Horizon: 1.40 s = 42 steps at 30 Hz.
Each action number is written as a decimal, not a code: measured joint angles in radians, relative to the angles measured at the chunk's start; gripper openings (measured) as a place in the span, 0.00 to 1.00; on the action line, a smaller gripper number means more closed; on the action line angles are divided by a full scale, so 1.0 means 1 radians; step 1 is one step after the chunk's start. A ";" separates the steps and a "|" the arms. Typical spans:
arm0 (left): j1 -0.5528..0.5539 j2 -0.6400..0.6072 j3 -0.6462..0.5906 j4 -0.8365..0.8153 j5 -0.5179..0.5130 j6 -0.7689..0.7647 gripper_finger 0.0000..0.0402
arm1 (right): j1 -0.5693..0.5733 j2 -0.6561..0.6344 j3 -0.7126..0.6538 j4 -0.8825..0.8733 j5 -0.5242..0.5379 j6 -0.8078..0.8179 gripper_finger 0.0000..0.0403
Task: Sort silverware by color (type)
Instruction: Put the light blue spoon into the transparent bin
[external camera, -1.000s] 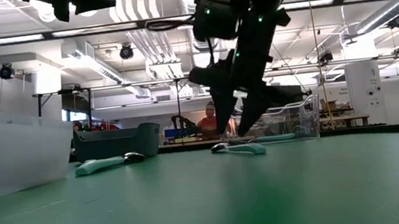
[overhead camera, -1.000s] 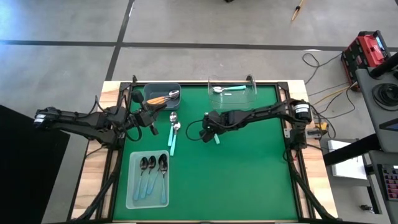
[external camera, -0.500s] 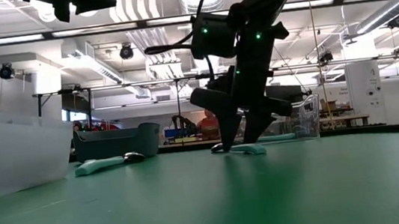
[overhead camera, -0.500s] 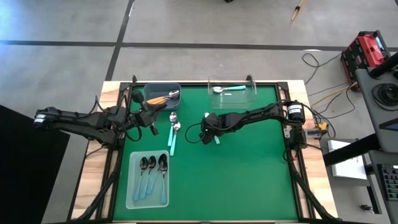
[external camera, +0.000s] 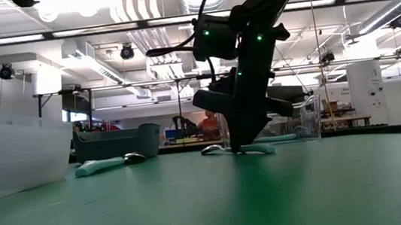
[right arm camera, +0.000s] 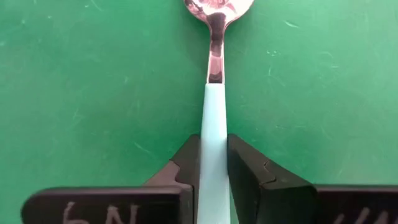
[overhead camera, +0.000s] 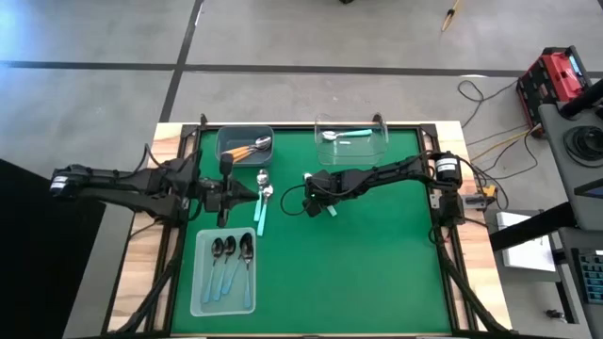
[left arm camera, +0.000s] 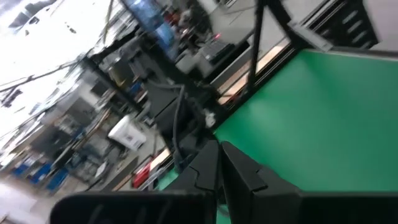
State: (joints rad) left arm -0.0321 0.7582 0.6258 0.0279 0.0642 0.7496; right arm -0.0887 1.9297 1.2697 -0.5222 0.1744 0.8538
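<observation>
Step in hand: pickup of one teal spoon [right arm camera: 214, 93] at mat centre, where the right gripper [right arm camera: 214, 163] is down on the green mat [overhead camera: 377, 245] with its fingers pinched on the teal handle; the next move, by my reading, calls for a straight lift and a carry left to meet the left gripper for a handover; the clear bin [overhead camera: 351, 139] already holds a teal spoon. In the high view the spoon's long axis runs roughly 5 to 11 o'clock, bowl toward 11. Farther off at 9 o'clock the left gripper [overhead camera: 224, 196] is moving and turning with fingers together, holding nothing, beside two more teal spoons [overhead camera: 263, 200].
</observation>
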 joint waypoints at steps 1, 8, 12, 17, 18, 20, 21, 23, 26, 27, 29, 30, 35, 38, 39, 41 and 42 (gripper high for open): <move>0.009 0.000 0.000 0.000 0.025 0.001 0.00 | 0.000 -0.004 0.000 0.001 -0.002 -0.007 0.11; 0.078 0.000 -0.007 0.001 0.120 -0.020 0.00 | 0.033 -0.083 -0.007 -0.004 -0.049 -0.074 0.11; 0.129 0.000 -0.008 0.001 0.243 -0.037 0.00 | 0.062 -0.176 -0.006 0.012 -0.037 -0.122 0.11; 0.171 0.001 -0.009 0.009 0.287 -0.068 0.05 | 0.104 -0.274 -0.036 0.043 -0.034 -0.166 0.11; 0.177 0.004 -0.009 0.011 0.287 -0.073 0.07 | 0.113 -0.298 -0.045 0.060 -0.041 -0.179 0.11; 0.182 0.016 -0.009 0.011 0.287 -0.077 0.11 | 0.128 -0.346 -0.073 0.110 -0.065 -0.219 0.11; 0.182 0.026 -0.009 0.013 0.288 -0.077 0.14 | 0.136 -0.369 -0.092 0.158 -0.079 -0.241 0.11; 0.183 0.055 -0.010 0.029 0.296 -0.070 0.20 | 0.149 -0.414 -0.143 0.284 -0.122 -0.279 0.11; 0.183 0.105 -0.010 0.064 0.324 -0.052 0.29 | 0.166 -0.480 -0.241 0.511 -0.207 -0.329 0.11; 0.183 0.123 -0.010 0.090 0.329 -0.048 0.32 | 0.170 -0.496 -0.277 0.584 -0.233 -0.345 0.11; 0.183 0.153 -0.010 0.122 0.327 -0.045 0.39 | 0.169 -0.517 -0.344 0.716 -0.287 -0.351 0.11; 0.183 0.169 -0.011 0.147 0.318 -0.044 0.42 | 0.169 -0.520 -0.374 0.769 -0.309 -0.354 0.11; 0.183 0.241 -0.010 0.242 0.315 -0.052 0.53 | 0.168 -0.512 -0.485 1.054 -0.442 -0.387 0.11; 0.183 0.290 -0.009 0.304 0.344 -0.055 0.56 | 0.167 -0.501 -0.497 1.119 -0.459 -0.409 0.11; 0.183 0.306 -0.009 0.318 0.358 -0.056 0.57 | 0.167 -0.500 -0.499 1.121 -0.466 -0.415 0.11; 0.183 0.344 -0.006 0.368 0.388 -0.062 0.57 | 0.167 -0.495 -0.490 1.136 -0.467 -0.427 0.11; 0.183 0.364 -0.002 0.391 0.404 -0.072 0.57 | 0.167 -0.494 -0.484 1.142 -0.470 -0.429 0.11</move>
State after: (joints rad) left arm 0.1505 1.1226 0.6240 0.4194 0.4684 0.6779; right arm 0.0782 1.4353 0.7853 0.6196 -0.2954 0.4251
